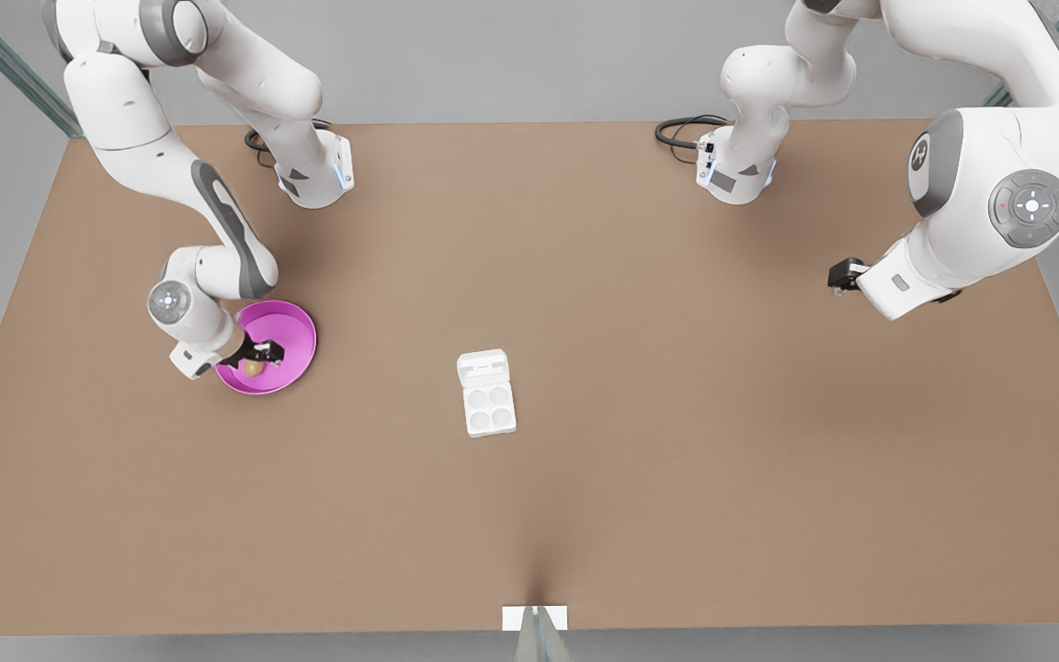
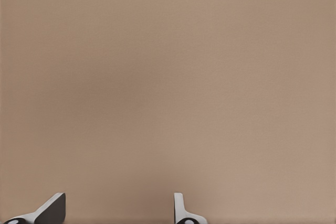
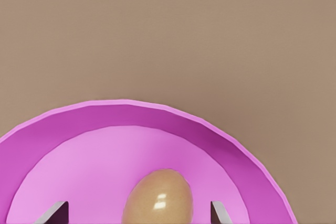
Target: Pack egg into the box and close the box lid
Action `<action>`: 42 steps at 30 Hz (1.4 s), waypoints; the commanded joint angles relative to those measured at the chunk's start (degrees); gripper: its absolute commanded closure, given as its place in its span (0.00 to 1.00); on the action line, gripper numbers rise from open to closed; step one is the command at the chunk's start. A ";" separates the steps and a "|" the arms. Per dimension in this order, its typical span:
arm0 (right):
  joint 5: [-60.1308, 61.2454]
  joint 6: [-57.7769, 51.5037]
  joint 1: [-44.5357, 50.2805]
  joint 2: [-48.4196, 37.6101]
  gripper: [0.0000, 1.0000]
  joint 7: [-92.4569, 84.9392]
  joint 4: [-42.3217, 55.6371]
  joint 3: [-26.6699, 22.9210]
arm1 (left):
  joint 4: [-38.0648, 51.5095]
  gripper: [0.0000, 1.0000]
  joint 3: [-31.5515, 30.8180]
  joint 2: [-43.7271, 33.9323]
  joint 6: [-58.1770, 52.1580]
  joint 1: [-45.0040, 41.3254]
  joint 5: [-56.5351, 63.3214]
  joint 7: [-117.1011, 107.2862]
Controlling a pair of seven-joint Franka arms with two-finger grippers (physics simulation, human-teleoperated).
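Low over the round pink dish (image 1: 295,336) at about nine o'clock on the brown table (image 1: 677,460): the right gripper (image 1: 260,359), fingers (image 3: 52,214) spread wide to either side of the small tan-brown oval egg (image 3: 158,196), not yet touching it, so placed for a straddling pinch. Egg lying inside the dish, toward its six o'clock edge in the front view. Near the table's centre, well apart from the dish toward three o'clock: the small white square egg carton (image 1: 490,408), all four round cups bare, its white hinged lid (image 1: 483,369) folded back toward twelve o'clock to leave the cups reachable. Waiting high near two o'clock: the left gripper (image 2: 119,209), fingers parted over bare table, holding nothing, presumably kept for the lid.
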 commanded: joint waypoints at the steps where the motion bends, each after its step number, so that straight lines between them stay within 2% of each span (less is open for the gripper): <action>1: 0.09 1.51 0.00 0.80 0.00 0.11 0.33 0.01 | 0.02 0.00 0.00 -0.06 -0.03 0.00 0.00 0.07; 5: 0.09 2.30 -0.09 1.24 0.00 0.11 0.59 0.01 | 0.02 0.00 0.00 -0.06 -0.03 0.00 0.00 0.07; 6: 0.09 2.30 -0.09 1.24 0.09 0.20 0.59 0.01 | 0.02 0.00 0.00 -0.06 -0.03 0.00 0.00 0.07; 7: 0.09 2.21 -0.18 1.24 0.39 0.20 0.59 0.01 | 0.02 0.00 0.00 -0.06 -0.03 0.00 0.08 0.07; 8: 0.18 2.21 -0.18 1.24 0.55 1.08 0.59 0.01 | 0.02 0.00 0.00 -0.06 -0.03 0.00 0.00 0.07; 9: 0.18 2.12 -0.09 1.24 0.58 1.43 0.59 0.01 | 0.02 0.00 0.00 -0.06 -0.03 0.00 0.00 -0.02; 15: 0.18 2.03 -0.09 1.16 0.59 1.52 0.59 0.01 | 0.02 0.00 0.00 -0.06 -0.03 -0.52 0.00 -0.11; 18: 0.18 -0.86 1.40 -2.53 0.60 1.17 0.77 0.54 | 0.02 0.00 0.00 -0.06 -0.03 -0.52 0.00 -0.11; 19: 0.18 -3.67 0.44 -5.08 0.60 1.96 2.08 4.05 | 0.02 0.00 0.00 -0.06 -0.03 -0.52 0.00 -0.11; 22: 0.53 -19.67 1.84 -5.00 0.60 5.82 15.09 8.27 | 0.02 0.00 0.00 -0.06 -0.03 -0.88 0.00 -0.11; 29: 0.62 -20.82 17.48 11.87 0.61 15.30 38.64 8.98 | 0.02 0.00 0.00 -0.06 -0.20 -1.23 0.00 -0.37; 32: 0.53 -27.76 26.10 18.12 0.61 26.47 50.42 8.71 | 0.02 0.00 0.00 -0.06 -0.12 -1.23 0.00 -0.46; 34: 0.27 -27.76 31.02 19.43 0.61 34.30 52.44 8.45 | 0.02 0.00 0.00 -0.06 -0.20 -1.23 0.00 -0.46; 37: 0.27 -28.20 36.20 25.50 0.61 39.14 61.76 7.31 | 0.02 0.00 0.00 -0.06 -0.20 -1.23 0.00 -0.46; 38: 0.35 -28.20 38.32 25.94 0.60 40.28 62.64 5.20 | 0.02 0.00 0.00 -0.15 -0.20 -1.23 0.00 -0.37; 42: 0.44 -28.20 42.19 27.96 0.60 46.25 64.67 4.14 | 0.02 0.00 0.00 -0.06 -0.12 -1.23 0.00 -0.37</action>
